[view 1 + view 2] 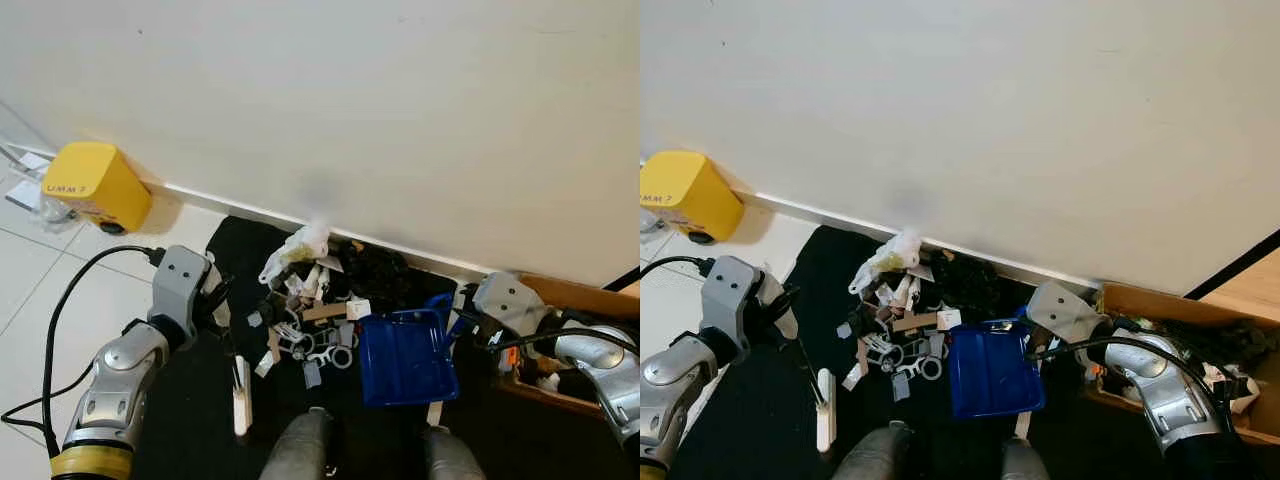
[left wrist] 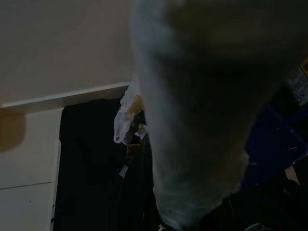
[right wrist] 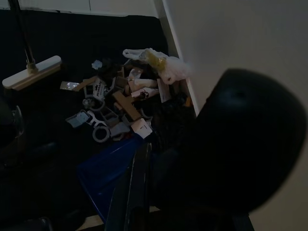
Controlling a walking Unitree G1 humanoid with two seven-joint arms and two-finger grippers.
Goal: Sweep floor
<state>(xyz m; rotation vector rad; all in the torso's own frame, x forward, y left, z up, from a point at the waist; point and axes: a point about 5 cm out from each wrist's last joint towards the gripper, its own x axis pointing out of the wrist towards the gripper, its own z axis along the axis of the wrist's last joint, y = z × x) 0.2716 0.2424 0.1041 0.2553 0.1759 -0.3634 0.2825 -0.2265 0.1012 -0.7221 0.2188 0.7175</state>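
A boxy yellow plastic case (image 1: 95, 185) with rounded corners sat far left on pale glossy floor tiles (image 1: 40, 290), against the smooth white wall (image 1: 350, 110). Next came the left arm, silver and jointed, a black cable looping from it. The left gripper (image 1: 215, 300) was at the thin dark handle of a small broom whose flat white head (image 1: 241, 397) rested on the black mat (image 1: 190, 420); its fingers were hidden behind the wrist, so how far they were parted could not be told.

Right of the broom lay the debris pile (image 1: 310, 320): a crumpled translucent plastic bag (image 1: 297, 247) nearest the skirting, then paper scraps, brown cardboard strips, pale plastic rings and dark tangled bits. A shiny blue dustpan (image 1: 405, 357), shallow and square, lay touching the pile's right edge. The right gripper (image 1: 462, 318) was at the dustpan's handle, its grip obscured as well. A wooden box (image 1: 575, 340) stood far right.

The left wrist view was dim, with a blurred pale cylinder across it and the bag beyond. The right wrist view showed the broom head's long side and the rings more clearly.
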